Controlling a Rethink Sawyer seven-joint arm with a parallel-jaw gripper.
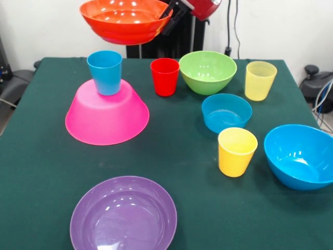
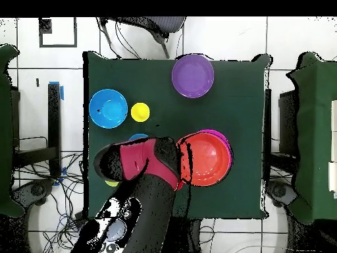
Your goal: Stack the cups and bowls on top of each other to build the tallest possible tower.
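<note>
Nearest the camera, the purple bowl [image 1: 124, 214] sits right way up at the front edge of the green counter [image 1: 31, 177], untouched and well apart from everything else. Behind it to the right stand the opaque yellow cup [image 1: 237, 151] and the larger blue bowl [image 1: 301, 156], then the small blue bowl [image 1: 226, 112], the pale yellow cup [image 1: 260, 80], the green bowl [image 1: 207, 71] and the red cup [image 1: 165, 76], all loose on the cloth and all upright.

The tower [image 1: 107, 109] is only begun: the pink bowl [image 1: 106, 119] lies upside down as the base, and the blue cup [image 1: 105, 72] stands mouth-up on its flat bottom. That makes two pieces placed.

The orange bowl [image 1: 126, 20] hangs in the air above the blue cup, not touching it, open side up. The hand [image 1: 170, 20] pinches its rim on the right side as seen from the front; the overhead view shows the orange bowl [image 2: 205, 159] covering most of the pink one, so it looks roughly centred over the stack.

By my reckoning the task is early. The orange bowl is the third piece and is not yet set down, and seven more pieces wait on the counter. A wide bowl resting on a narrow cup rim looks likely to tip if it lands off-centre.
</note>
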